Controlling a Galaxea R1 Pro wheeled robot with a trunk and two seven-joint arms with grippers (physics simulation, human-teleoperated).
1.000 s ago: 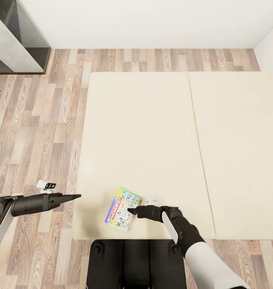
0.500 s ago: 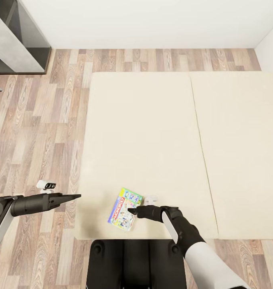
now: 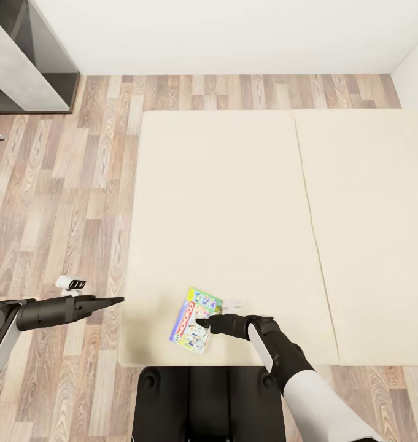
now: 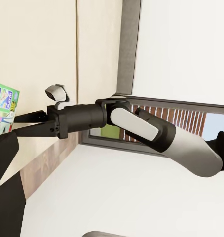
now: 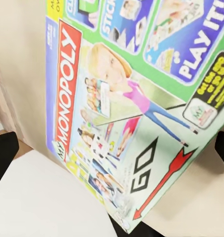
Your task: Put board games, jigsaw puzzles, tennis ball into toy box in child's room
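Lying flat near the bed's (image 3: 233, 202) front edge, the Monopoly board game (image 3: 197, 319) meets the right gripper (image 3: 201, 321) at its 3 o'clock side; how wide its jaws stand I cannot tell; the right wrist view reads the printed lid; the left gripper (image 3: 113, 300) hangs over the floor (image 3: 67, 184), wide open and empty.

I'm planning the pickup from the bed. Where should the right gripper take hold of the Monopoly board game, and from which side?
The Monopoly board game lies flat on the bed near its front edge. Probably best to pinch its thin edge nearest the right gripper, coming in low from the robot's right, one finger under, one on top.
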